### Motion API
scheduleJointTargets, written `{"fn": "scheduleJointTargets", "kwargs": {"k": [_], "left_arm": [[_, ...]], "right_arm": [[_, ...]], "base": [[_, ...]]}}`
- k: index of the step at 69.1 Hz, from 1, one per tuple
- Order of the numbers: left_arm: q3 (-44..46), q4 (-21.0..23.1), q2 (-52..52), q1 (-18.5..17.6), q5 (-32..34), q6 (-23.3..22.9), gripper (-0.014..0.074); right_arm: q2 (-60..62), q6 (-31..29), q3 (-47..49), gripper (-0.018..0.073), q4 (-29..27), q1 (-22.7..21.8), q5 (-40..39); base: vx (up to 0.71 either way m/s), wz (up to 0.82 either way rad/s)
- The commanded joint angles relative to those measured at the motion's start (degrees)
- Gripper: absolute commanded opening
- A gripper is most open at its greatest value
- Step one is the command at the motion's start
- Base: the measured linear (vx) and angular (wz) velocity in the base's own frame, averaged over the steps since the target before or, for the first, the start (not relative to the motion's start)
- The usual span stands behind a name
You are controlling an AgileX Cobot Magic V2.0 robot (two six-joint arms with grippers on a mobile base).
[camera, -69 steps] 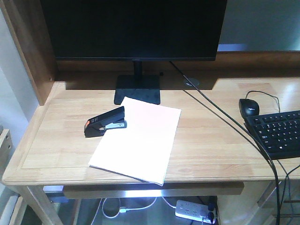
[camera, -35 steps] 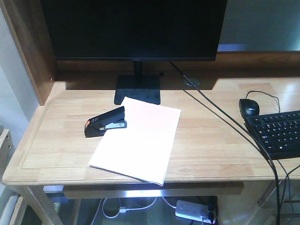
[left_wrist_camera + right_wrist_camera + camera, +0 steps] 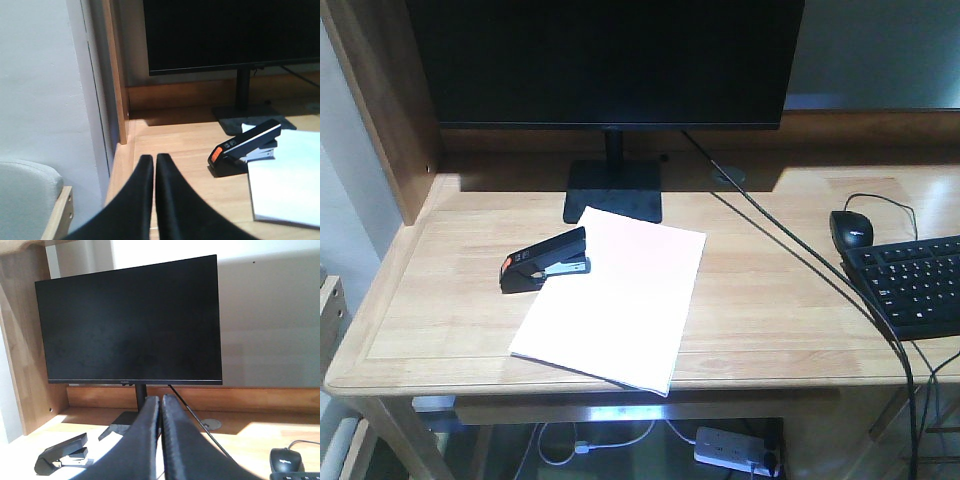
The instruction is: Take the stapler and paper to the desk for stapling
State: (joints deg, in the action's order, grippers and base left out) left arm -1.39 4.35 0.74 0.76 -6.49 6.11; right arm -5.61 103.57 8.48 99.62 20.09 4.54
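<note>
The black stapler (image 3: 544,260) with an orange-red patch lies on the light wooden desk (image 3: 450,300), its front end over the left edge of the white paper (image 3: 615,295). The paper lies flat in front of the monitor stand. In the left wrist view the stapler (image 3: 246,146) and paper (image 3: 287,180) sit ahead and to the right of my left gripper (image 3: 154,158), which is shut and empty near the desk's left edge. In the right wrist view my right gripper (image 3: 161,399) is shut and empty, with the stapler (image 3: 62,452) at lower left. Neither gripper shows in the front view.
A black monitor (image 3: 605,60) on a stand (image 3: 613,190) fills the back of the desk. A black mouse (image 3: 851,228) and keyboard (image 3: 915,285) are at the right, with cables (image 3: 800,265) crossing the desk. A wooden side panel (image 3: 385,110) rises at the left.
</note>
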Motion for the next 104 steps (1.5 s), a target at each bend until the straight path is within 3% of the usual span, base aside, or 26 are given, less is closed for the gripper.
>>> {"fn": "scheduleJointTargets", "kwargs": {"k": [1, 7, 19, 104], "left_arm": [[-0.74, -2.21, 0.89, 0.03, 6.80, -6.11, -0.0006], [-0.67, -3.78, 0.89, 0.03, 6.49, -8.99, -0.0006], [-0.67, -3.06, 0.89, -0.03, 7.10, -9.64, -0.0006], [-0.56, -1.77, 0.86, -0.03, 6.84, -9.64, -0.0006]], "right_arm": [[-0.61, -0.61, 1.49, -0.0010, 3.50, -0.27, 0.85], [-0.61, -0.61, 1.49, -0.0010, 3.50, -0.27, 0.85], [-0.61, -0.61, 1.49, -0.0010, 3.50, -0.27, 0.85], [-0.61, -0.61, 1.49, -0.0010, 3.50, -0.27, 0.83]], "base": [[0.00, 0.00], [0.00, 0.00], [0.00, 0.00], [0.00, 0.00]]}}
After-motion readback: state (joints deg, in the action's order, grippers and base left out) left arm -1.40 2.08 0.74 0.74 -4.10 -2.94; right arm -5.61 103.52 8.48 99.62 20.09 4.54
